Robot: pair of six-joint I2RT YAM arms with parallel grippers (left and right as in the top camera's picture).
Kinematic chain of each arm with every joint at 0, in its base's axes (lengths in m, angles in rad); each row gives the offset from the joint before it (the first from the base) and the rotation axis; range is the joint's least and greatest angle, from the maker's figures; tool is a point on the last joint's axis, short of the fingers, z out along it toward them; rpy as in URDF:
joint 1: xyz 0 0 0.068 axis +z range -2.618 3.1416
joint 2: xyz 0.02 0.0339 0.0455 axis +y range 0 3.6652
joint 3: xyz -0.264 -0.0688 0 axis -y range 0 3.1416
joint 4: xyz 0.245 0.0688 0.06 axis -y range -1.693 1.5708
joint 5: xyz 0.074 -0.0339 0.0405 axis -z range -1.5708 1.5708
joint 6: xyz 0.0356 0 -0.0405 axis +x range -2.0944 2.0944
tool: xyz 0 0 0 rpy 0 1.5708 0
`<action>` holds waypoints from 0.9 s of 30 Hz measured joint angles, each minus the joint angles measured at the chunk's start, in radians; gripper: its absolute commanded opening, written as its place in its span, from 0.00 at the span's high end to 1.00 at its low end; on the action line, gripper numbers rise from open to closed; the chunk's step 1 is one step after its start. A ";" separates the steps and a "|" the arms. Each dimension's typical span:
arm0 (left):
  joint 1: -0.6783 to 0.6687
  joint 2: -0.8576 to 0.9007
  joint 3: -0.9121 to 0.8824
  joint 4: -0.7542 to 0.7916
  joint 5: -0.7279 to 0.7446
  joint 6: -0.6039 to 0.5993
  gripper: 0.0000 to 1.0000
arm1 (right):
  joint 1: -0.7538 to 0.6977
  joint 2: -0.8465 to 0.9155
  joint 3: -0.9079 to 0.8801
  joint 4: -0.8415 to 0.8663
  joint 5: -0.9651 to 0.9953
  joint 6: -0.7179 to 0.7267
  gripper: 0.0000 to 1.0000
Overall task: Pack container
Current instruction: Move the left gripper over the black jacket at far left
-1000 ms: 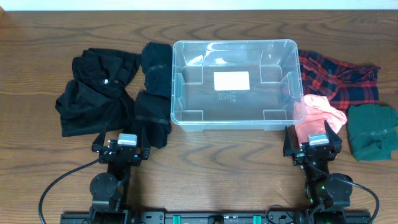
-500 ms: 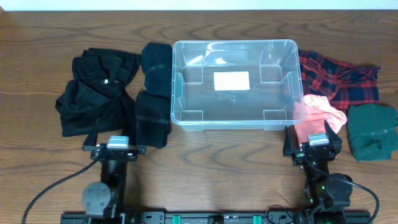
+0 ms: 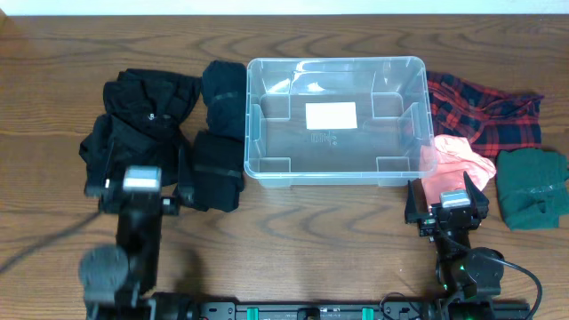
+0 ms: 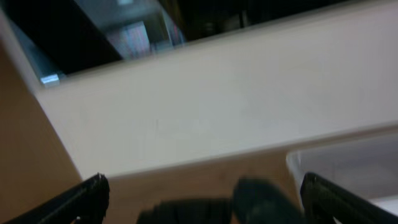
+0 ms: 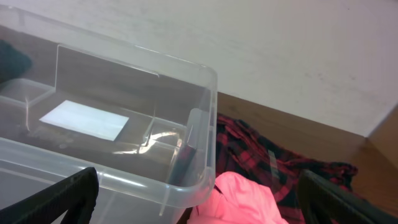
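Both my jaws stand spread wide and hold nothing. My left gripper (image 3: 140, 167) hangs at about 8 o'clock on the table, over the near edge of the black clothes (image 3: 138, 124). It is blurred from overhead, and its wrist view shows mostly wall, with dark cloth low between the fingers. My right gripper (image 3: 447, 197) sits at about 5 o'clock, just beside the pink cloth (image 3: 455, 160).

The container (image 3: 391, 133) stands upright at 12 o'clock, open side up. Nothing is in it; only the white label (image 3: 331, 116) shows through its floor. A folded black piece (image 3: 220, 133) touches its 9 o'clock wall. On the other side, a plaid shirt (image 3: 484, 111) lies against its 3 o'clock wall, with a green garment (image 3: 532, 187) further out at 4 o'clock.

I judge the container light, thin-walled and fairly stiff, though the long walls would probably bow if squeezed. The plastic looks smooth, so a pinch on a flat wall could slip. If I must steady or shift it, I would pinch the rolled rim at a short wall near a corner, where it should be stiffest. Unloaded, it may slide when cloth is pushed in, so one gripper may need to brace the rim.
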 measured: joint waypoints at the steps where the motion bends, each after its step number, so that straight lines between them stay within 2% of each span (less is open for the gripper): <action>1: 0.000 0.057 0.048 -0.047 -0.001 0.006 0.02 | 0.000 0.000 0.000 -0.001 0.000 0.000 0.01; 7: 0.000 0.396 0.414 -0.386 0.009 0.055 0.02 | 0.000 0.000 0.000 -0.001 0.003 0.000 0.01; 11: 0.016 0.589 0.687 -0.608 0.073 0.105 0.02 | 0.000 0.000 0.000 -0.001 0.004 0.000 0.01; 12: 0.031 0.649 0.777 -0.698 0.092 0.120 0.02 | 0.000 0.000 0.000 -0.002 0.003 0.000 0.01; 17: 0.122 0.846 1.039 -0.912 0.129 0.168 0.02 | 0.000 0.000 0.000 -0.001 0.004 0.000 0.01; 21: 0.221 0.977 1.133 -0.999 0.162 0.198 0.02 | 0.000 0.000 0.000 -0.001 0.003 0.000 0.01; 27: 0.398 1.149 1.141 -1.045 0.309 0.293 0.02 | 0.000 0.000 0.000 -0.001 0.004 0.000 0.01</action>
